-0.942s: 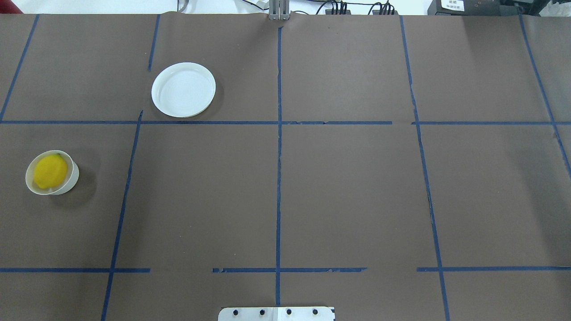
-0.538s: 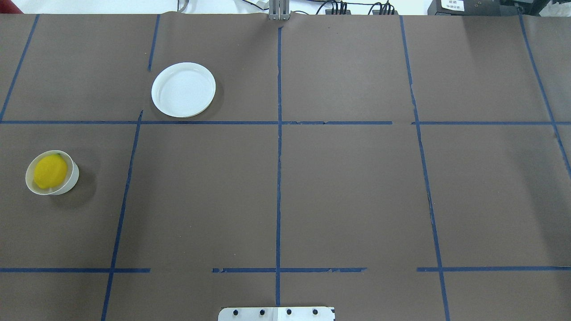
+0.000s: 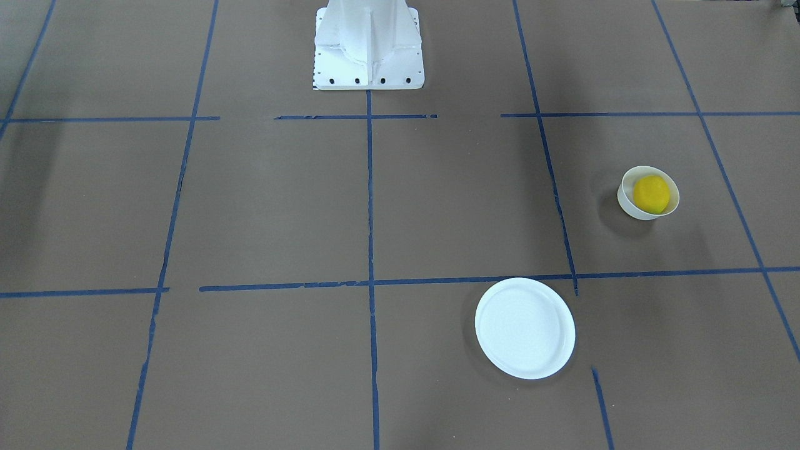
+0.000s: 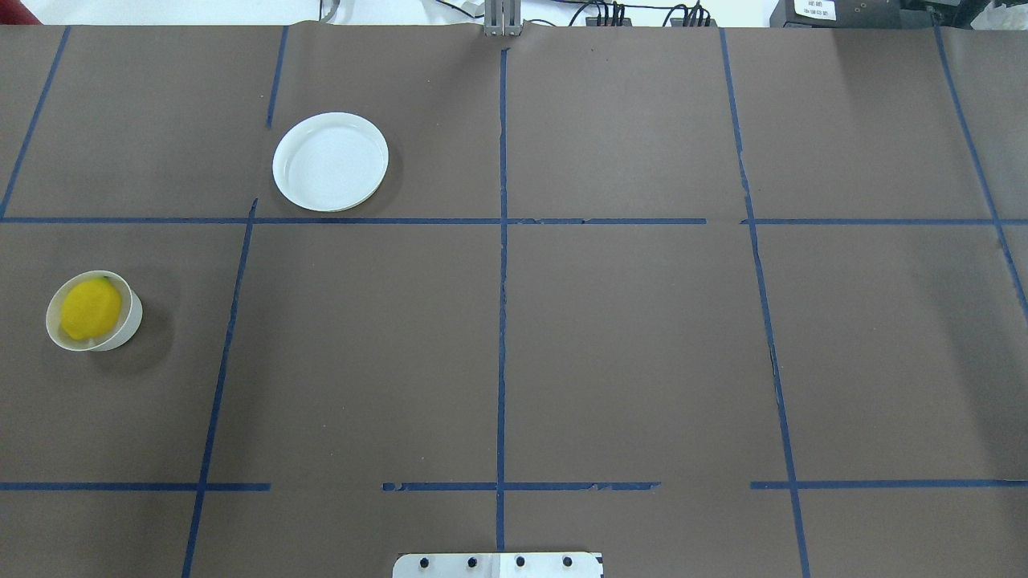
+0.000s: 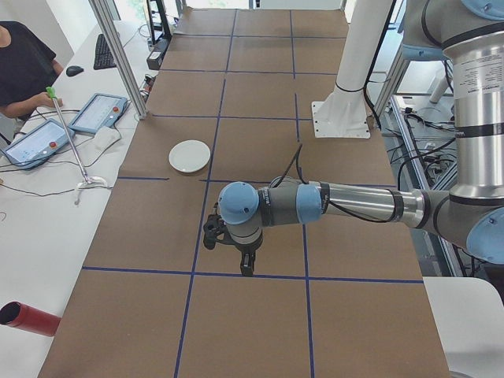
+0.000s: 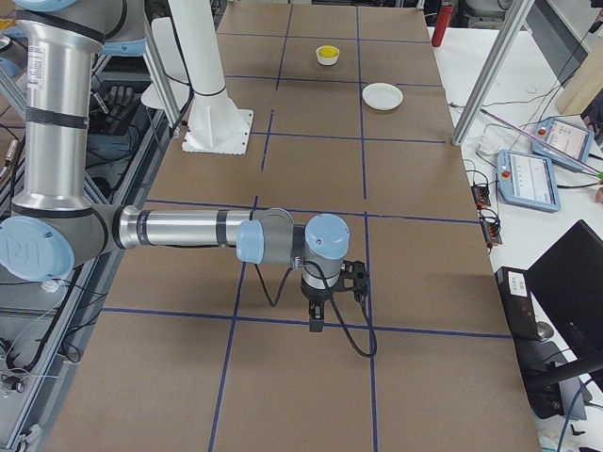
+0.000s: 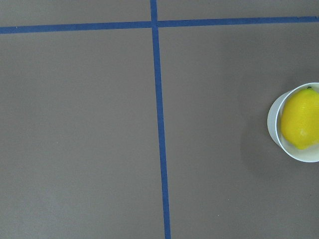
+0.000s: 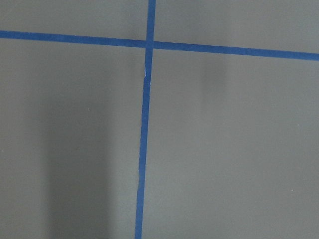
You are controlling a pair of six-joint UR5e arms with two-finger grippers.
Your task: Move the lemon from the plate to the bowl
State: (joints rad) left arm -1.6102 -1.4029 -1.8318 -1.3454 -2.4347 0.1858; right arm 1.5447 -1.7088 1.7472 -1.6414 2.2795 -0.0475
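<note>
Yellow lemon sits in the bowl, plate bare — your task looks done; left gripper and right gripper — you can't tell their opening.

No visible change since earlier.

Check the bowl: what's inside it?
The lemon lies inside the bowl and fills most of it; a strip of white inner wall shows around it. The bowl's floor under the lemon is hidden. The plate holds nothing.
</note>
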